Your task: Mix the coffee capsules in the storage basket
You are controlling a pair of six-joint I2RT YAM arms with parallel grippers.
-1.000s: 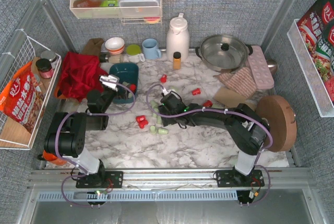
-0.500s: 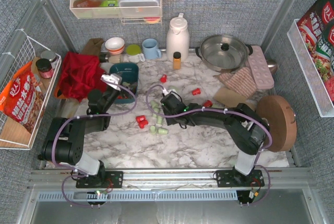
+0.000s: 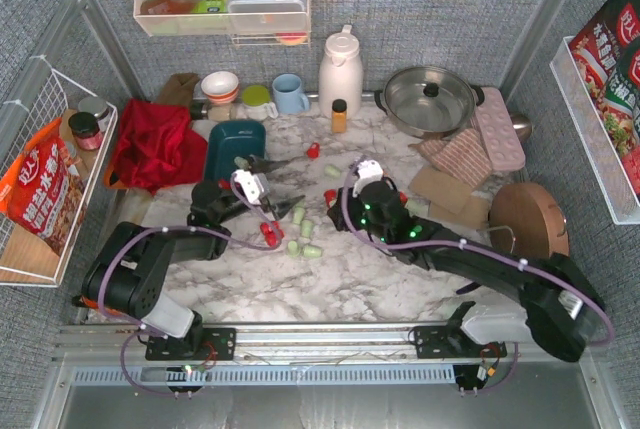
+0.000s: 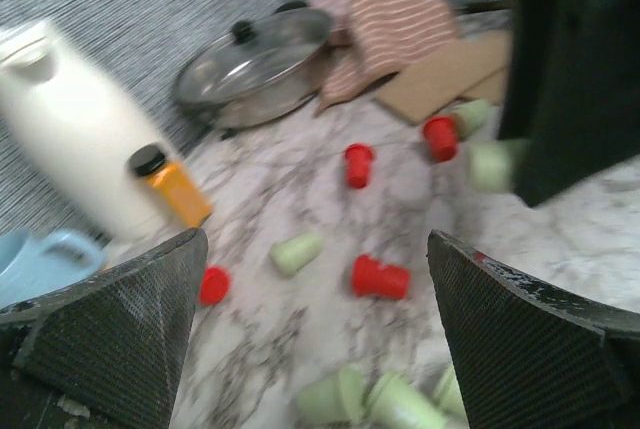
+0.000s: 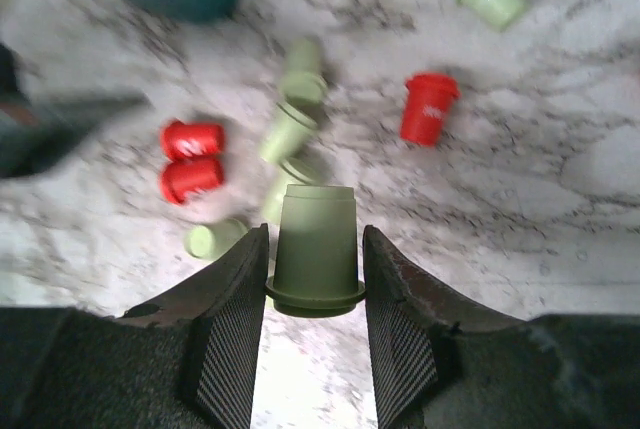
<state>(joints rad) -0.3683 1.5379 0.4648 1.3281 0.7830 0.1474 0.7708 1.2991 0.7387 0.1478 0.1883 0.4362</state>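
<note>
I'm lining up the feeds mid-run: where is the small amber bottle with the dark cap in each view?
Top external: the amber bottle stands at the back, near centre, directly in front of the white jug.
Left wrist: the bottle is left of centre, just right of the jug.
Right wrist: not in it.
Shared landmark: the white jug, next to the bottle in both views that show it.

My left gripper hangs with its fingers spread wide and nothing between them. My right gripper pinches a green pod by its sides, rim toward my wrist. Both arms reach forward, wrists near each other.
</note>
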